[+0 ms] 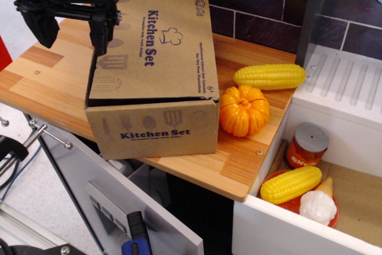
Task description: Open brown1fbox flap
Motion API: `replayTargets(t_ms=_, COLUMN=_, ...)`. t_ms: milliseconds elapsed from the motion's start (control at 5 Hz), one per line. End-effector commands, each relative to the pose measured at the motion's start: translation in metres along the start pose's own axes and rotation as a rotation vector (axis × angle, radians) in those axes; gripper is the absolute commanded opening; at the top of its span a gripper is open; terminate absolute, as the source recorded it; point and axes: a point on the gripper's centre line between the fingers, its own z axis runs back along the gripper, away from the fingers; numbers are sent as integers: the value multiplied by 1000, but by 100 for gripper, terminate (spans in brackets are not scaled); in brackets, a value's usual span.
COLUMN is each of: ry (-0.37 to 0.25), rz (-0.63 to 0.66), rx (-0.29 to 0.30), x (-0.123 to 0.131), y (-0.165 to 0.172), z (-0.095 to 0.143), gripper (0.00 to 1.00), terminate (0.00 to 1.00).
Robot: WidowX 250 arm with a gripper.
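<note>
So the wooden counter took up most of the left and middle of the frame, and one big cardboard box sat on it, center-left, reaching right to the counter's front edge. "Kitchen Set" was printed on both the front and the top. The box's flap was the wide top panel, lying down flat-ish over the box with a dark gap showing along its left edge.

One black gripper hung in the upper left, right at the box's back left corner. Its two fingers were spread apart, not holding anything; the right finger was just at the flap's left edge, but I couldn't tell if it touched.

To the right was one white sink, lower right of the frame. One orange pumpkin sat just beside the box's right side.

Two corn cobs in total: one corn cob on the counter behind the pumpkin, and a second corn cob on a red plate in the sink. One can stood behind that plate, and one white cauliflower-looking thing sat on it.
</note>
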Motion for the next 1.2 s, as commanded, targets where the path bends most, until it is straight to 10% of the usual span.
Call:
replayTargets(t_ms=0, ry=0, rz=0, rx=0, x=0, y=0, z=0, gripper=100, terminate=0)
replayTargets(t_ms=400, ry=1, rz=158, rx=-251, x=-7, y=4, z=-16, gripper=100, terminate=0)
replayTargets(t_ms=1000, ry=12, rz=217, rx=-364, x=2, y=-24, z=-19, gripper=100, terminate=0)
